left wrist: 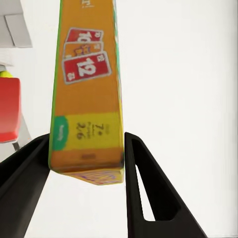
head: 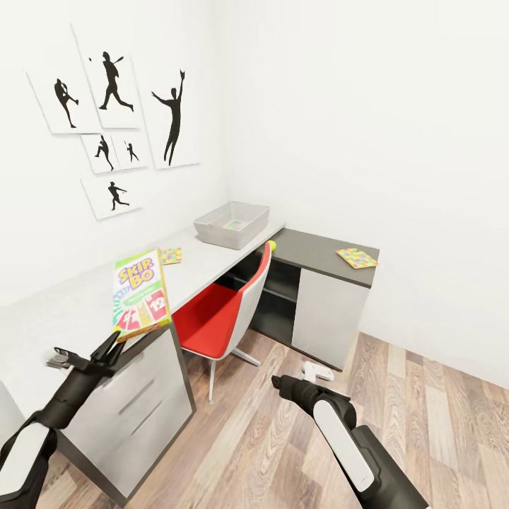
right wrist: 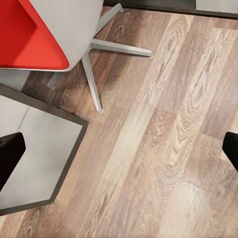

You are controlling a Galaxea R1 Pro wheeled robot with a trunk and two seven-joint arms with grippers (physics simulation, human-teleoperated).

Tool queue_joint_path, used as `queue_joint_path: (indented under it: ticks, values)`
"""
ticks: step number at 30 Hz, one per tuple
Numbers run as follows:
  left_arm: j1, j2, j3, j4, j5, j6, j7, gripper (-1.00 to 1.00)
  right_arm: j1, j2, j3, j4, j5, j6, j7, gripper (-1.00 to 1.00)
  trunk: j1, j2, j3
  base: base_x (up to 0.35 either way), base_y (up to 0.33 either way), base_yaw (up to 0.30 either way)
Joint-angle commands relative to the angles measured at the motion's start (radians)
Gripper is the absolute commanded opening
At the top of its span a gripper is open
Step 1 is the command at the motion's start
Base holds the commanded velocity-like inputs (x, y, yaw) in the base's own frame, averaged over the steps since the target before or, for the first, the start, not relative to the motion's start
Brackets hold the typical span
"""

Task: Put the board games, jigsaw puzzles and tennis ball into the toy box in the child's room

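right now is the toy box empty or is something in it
Not empty: the toy box on the table holds one flat colourful item; what it is, cannot tell.

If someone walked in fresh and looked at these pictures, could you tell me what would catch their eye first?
Probably the bright SKIP-BO box, held up over the near end of the pale desk by the left hand, whose fingers grip its lower edge. Next, the red chair tucked at the desk's corner, and the black silhouette pictures on the wall above. Further back on the desk, the grey toy box sits with something colourful inside.
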Motion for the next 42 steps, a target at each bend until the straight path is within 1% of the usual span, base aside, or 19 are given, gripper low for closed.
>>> queue_joint_path:
  ticks: [1, 8, 9, 11, 14, 16, 18, 21, 24, 25, 26, 28, 29, 30, 31, 33, 42]
  values:
    - [0.003, -0.001, 0.001, -0.015, 0.0, 0.006, -0.001, -1.0, -0.001, 0.0, 0.001, -0.001, -0.01, 0.001, -0.01, 1.0, 0.0, -0.001, -0.001, 0.0, 0.0, 0.0]
    - [0.03, 0.0, 0.0, -0.075, 0.001, 0.02, 0.008, -1.0, -0.001, 0.0, 0.001, -0.001, -0.01, 0.001, -0.01, 1.0, 0.0, -0.001, -0.001, 0.0, 0.0, 0.0]
    - [0.031, 0.001, 0.0, -0.085, 0.001, 0.038, 0.009, -1.0, -0.001, 0.0, 0.001, -0.001, -0.01, 0.001, -0.01, 1.0, 0.0, -0.001, -0.001, 0.0, 0.0, 0.0]
    - [0.032, 0.002, 0.002, -0.098, -0.001, 0.097, 0.009, -1.0, -0.001, 0.0, 0.001, 0.003, -0.01, 0.0, -0.01, 1.0, 0.0, -0.001, -0.001, 0.0, 0.0, 0.0]
    - [0.032, 0.003, 0.006, -0.111, -0.003, 0.144, 0.007, -1.0, -0.001, 0.001, 0.0, 0.009, -0.01, 0.0, -0.01, 1.0, 0.0, -0.001, -0.001, 0.0, 0.0, 0.0]
    - [0.032, 0.004, 0.013, -0.119, -0.004, 0.156, 0.005, -1.0, -0.001, 0.001, 0.0, 0.012, -0.01, 0.0, -0.01, 1.0, 0.0, -0.001, -0.001, 0.0, 0.0, 0.0]
    - [0.033, 0.007, 0.022, -0.123, -0.005, 0.151, 0.005, -1.0, -0.001, 0.0, 0.0, 0.013, -0.01, 0.0, -0.01, 1.0, 0.0, -0.001, -0.001, 0.0, 0.0, 0.0]
    - [0.034, 0.027, 0.029, -0.126, -0.005, 0.116, 0.001, -1.0, -0.001, 0.001, 0.0, 0.014, -0.01, -0.001, -0.01, 1.0, 0.0, -0.001, -0.001, 0.0, 0.0, 0.0]
    - [0.035, 0.057, 0.025, -0.131, -0.009, 0.105, 0.0, -1.0, -0.001, 0.0, 0.0, 0.014, -0.01, -0.009, -0.01, 1.0, 0.0, -0.001, -0.001, 0.0, 0.0, 0.0]
    - [0.036, 0.073, 0.023, -0.133, -0.018, 0.106, 0.001, -1.0, -0.001, 0.0, 0.001, 0.014, -0.011, -0.013, -0.01, 1.0, 0.0, -0.001, -0.001, 0.0, 0.0, 0.0]
    - [0.036, 0.09, 0.016, -0.137, -0.036, 0.111, 0.001, -1.0, -0.001, 0.0, 0.001, 0.014, -0.011, -0.015, -0.01, 1.0, 0.0, -0.001, -0.001, 0.0, 0.0, 0.0]
    - [0.037, 0.12, -0.013, -0.157, -0.084, 0.131, -0.002, -1.0, -0.001, 0.0, 0.001, 0.014, -0.011, -0.018, -0.01, 1.0, 0.0, -0.001, -0.001, 0.0, 0.0, 0.0]
    - [0.037, 0.125, -0.019, -0.163, -0.095, 0.137, -0.002, -1.0, -0.001, 0.0, 0.001, 0.013, -0.011, -0.018, -0.01, 1.0, 0.0, -0.001, -0.001, 0.0, 0.0, 0.0]
    - [0.037, 0.132, -0.031, -0.177, -0.114, 0.148, -0.002, -1.0, -0.001, 0.0, 0.001, 0.013, -0.011, -0.018, -0.01, 1.0, 0.0, -0.001, -0.001, 0.0, 0.0, 0.0]
    - [0.037, 0.137, -0.04, -0.191, -0.126, 0.155, -0.002, -1.0, -0.001, 0.0, 0.001, 0.012, -0.011, -0.019, -0.01, 1.0, 0.0, -0.001, -0.001, 0.0, 0.0, 0.0]
    - [0.037, 0.142, -0.05, -0.216, -0.14, 0.163, 0.0, -1.0, -0.001, 0.0, 0.001, 0.011, -0.01, -0.019, -0.009, 1.0, 0.0, -0.001, -0.001, 0.0, 0.0, 0.0]
    - [0.037, 0.146, -0.055, -0.256, -0.162, 0.182, 0.01, -1.0, -0.001, -0.002, 0.001, 0.01, -0.009, -0.021, 0.029, 1.0, 0.0, -0.001, -0.001, 0.0, 0.0, 0.0]
